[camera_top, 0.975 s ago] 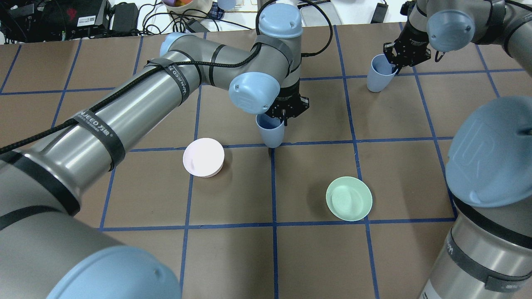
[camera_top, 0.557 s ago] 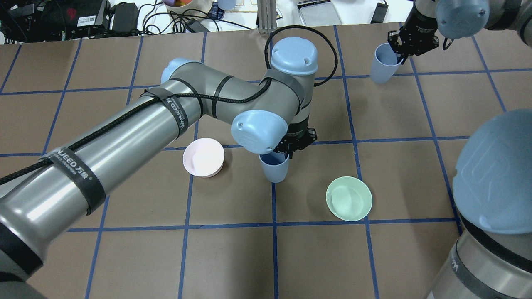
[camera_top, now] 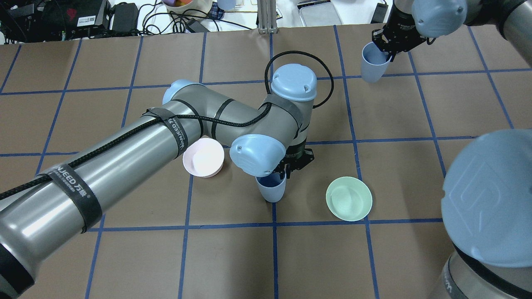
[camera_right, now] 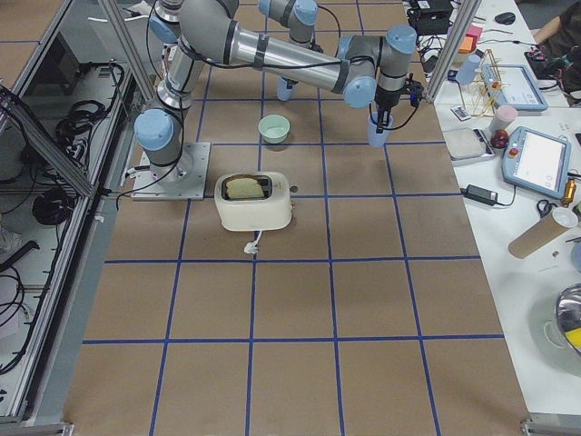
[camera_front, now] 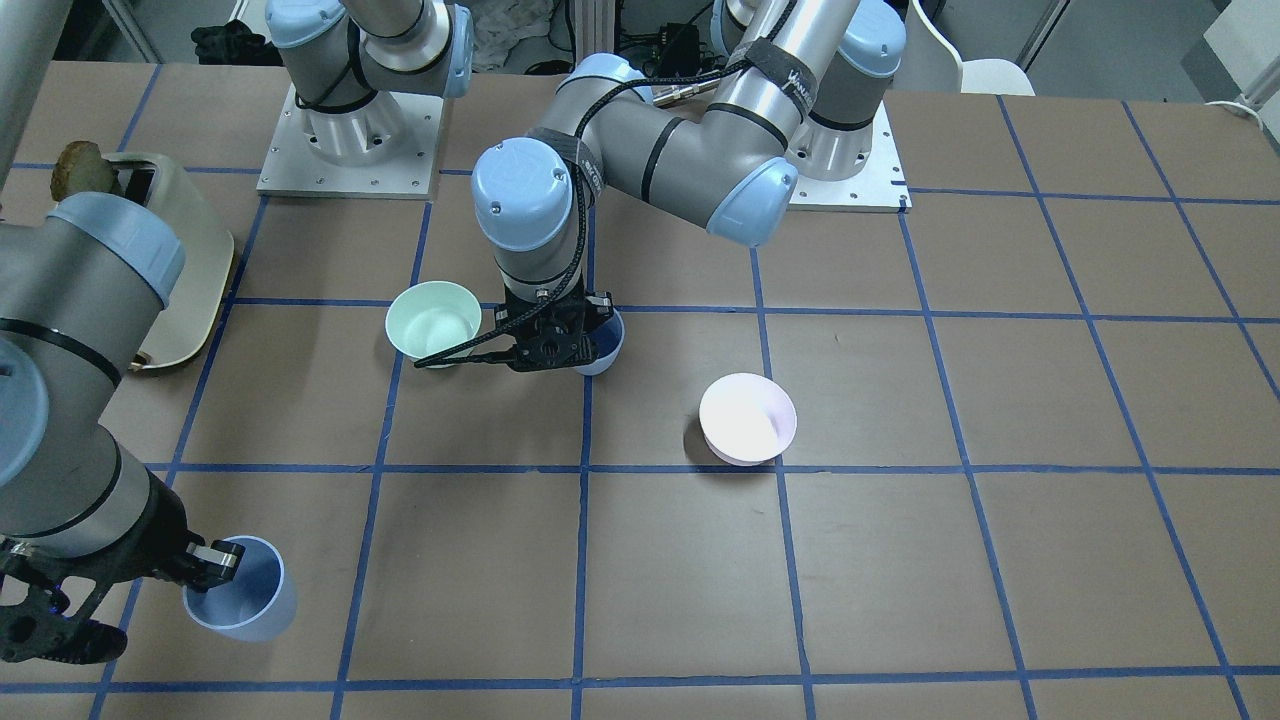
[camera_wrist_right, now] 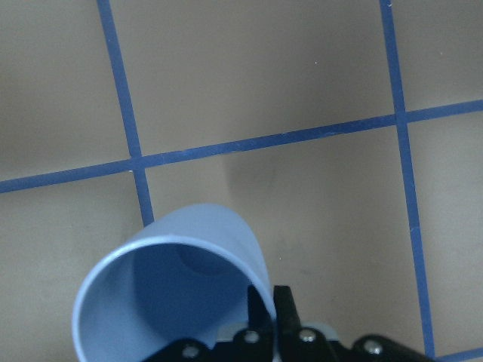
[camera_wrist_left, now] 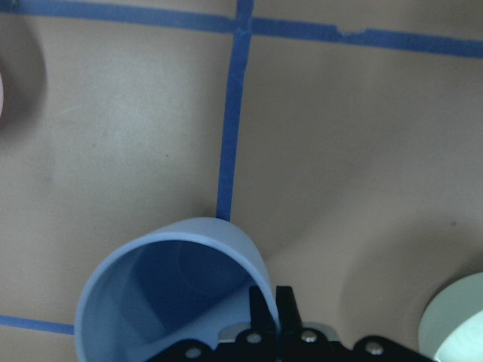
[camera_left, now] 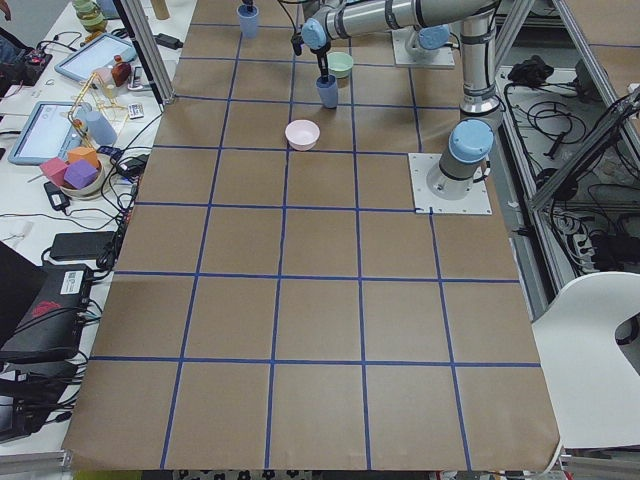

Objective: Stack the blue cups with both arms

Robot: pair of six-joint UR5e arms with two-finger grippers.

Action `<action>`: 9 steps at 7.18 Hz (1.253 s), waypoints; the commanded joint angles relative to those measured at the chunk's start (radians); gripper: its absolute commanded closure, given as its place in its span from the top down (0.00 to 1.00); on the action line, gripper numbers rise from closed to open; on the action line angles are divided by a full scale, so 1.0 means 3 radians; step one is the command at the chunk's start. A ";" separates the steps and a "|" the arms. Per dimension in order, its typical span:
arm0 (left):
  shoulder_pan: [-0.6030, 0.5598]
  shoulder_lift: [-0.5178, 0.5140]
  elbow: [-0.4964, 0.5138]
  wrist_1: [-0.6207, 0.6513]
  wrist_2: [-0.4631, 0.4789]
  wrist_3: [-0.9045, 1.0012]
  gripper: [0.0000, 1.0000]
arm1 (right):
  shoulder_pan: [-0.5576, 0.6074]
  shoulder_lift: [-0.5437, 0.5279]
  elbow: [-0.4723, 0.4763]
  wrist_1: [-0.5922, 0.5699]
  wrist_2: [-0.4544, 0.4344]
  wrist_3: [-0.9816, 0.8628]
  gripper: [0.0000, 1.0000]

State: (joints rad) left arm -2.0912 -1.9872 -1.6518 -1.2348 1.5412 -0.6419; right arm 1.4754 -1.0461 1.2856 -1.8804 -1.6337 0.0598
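Note:
My left gripper [camera_top: 286, 171] is shut on the rim of a blue cup [camera_top: 271, 189]. It holds the cup upright, low between the two bowls; I cannot tell if its base touches the table. The left wrist view shows one finger [camera_wrist_left: 264, 305] inside this cup [camera_wrist_left: 173, 290] and one outside. My right gripper [camera_top: 388, 46] is shut on the rim of the second blue cup [camera_top: 371, 62], held above the table's far right part. That cup also shows in the front view [camera_front: 240, 600] and the right wrist view [camera_wrist_right: 177, 290].
A pale pink bowl [camera_top: 203, 157] lies left of the held cup and a mint-green bowl [camera_top: 349, 198] right of it. A cream toaster [camera_right: 254, 202] stands near the right arm's base. Cables and boxes [camera_top: 62, 18] lie beyond the far edge.
My left arm has carried its cup toward the robot, from the grid line down to between the bowls. My right arm has moved its cup farther away and a little left.

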 commanded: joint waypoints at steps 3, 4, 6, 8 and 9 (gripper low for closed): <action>0.0103 0.0155 0.0040 0.0056 0.0027 0.0048 1.00 | 0.0083 -0.0362 0.0346 0.0009 0.0056 0.0082 0.00; 0.0210 0.0247 0.0050 -0.0030 0.0022 0.0063 1.00 | 0.0083 -0.0555 0.0550 -0.0001 0.0132 0.0082 0.00; 0.0486 0.0467 0.0162 -0.0239 0.0012 0.0196 1.00 | 0.0169 -0.0796 0.0862 -0.0022 0.0204 0.0269 0.00; 0.0990 0.0676 0.0498 -0.0779 -0.0004 0.1081 1.00 | 0.0501 -0.0925 0.1088 -0.0041 0.0195 0.0617 0.00; 0.1221 0.0799 0.0596 -0.0868 -0.0014 0.1618 1.00 | 0.0553 -0.1067 0.1144 -0.0006 0.0220 0.0831 0.00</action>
State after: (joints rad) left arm -1.8115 -1.7900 -1.5177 -1.4372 1.5406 -0.3382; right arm 1.6103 -1.3260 1.5999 -1.8877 -1.5728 0.2406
